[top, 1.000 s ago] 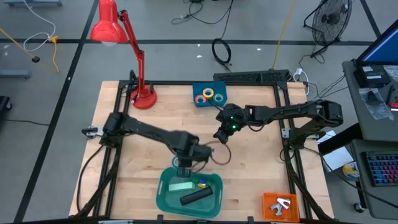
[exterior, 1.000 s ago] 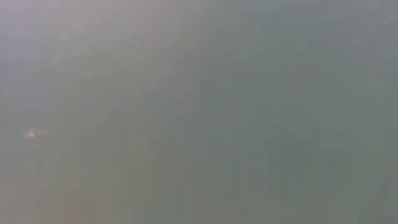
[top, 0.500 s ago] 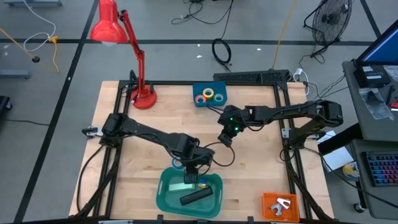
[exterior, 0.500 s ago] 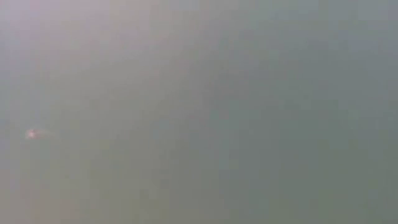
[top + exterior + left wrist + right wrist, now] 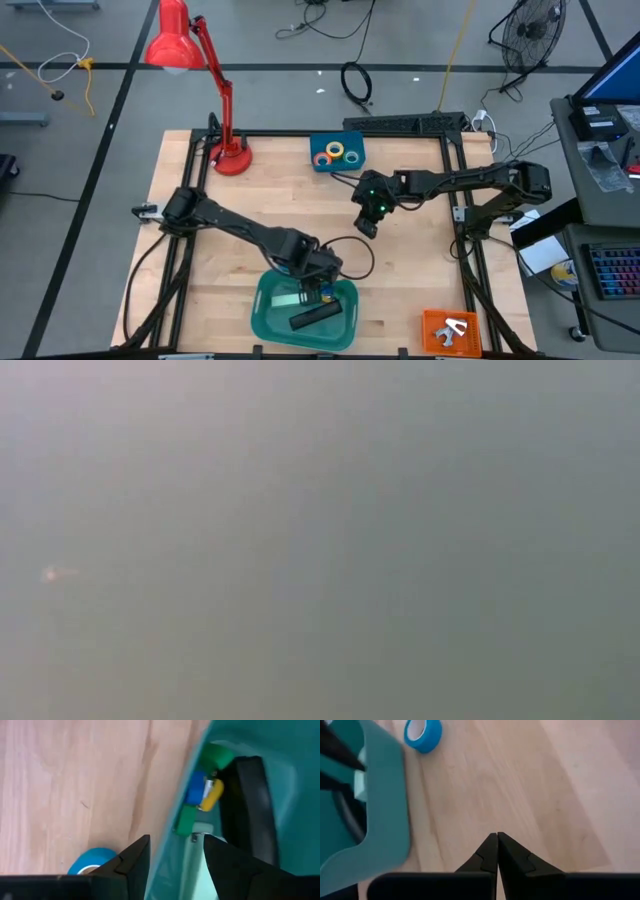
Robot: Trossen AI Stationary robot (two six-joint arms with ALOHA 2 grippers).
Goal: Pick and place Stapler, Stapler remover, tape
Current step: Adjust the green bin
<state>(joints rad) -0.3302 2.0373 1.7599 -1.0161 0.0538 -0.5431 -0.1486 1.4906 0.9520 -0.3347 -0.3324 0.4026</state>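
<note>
Pale wooden tabletop point(image 5: 230, 215) carries a blue tape roll point(image 5: 92, 861) beside the teal tray point(image 5: 265, 320), light, rigid; left hand point(image 5: 172, 852) gapes empty above; right hand point(image 5: 497, 851) shut, empty.

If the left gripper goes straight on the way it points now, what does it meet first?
Probably the teal tray: the left gripper, jaws open, points at its rim, with the small coloured pieces and the stapler just beyond. Depth is unclear.
</note>
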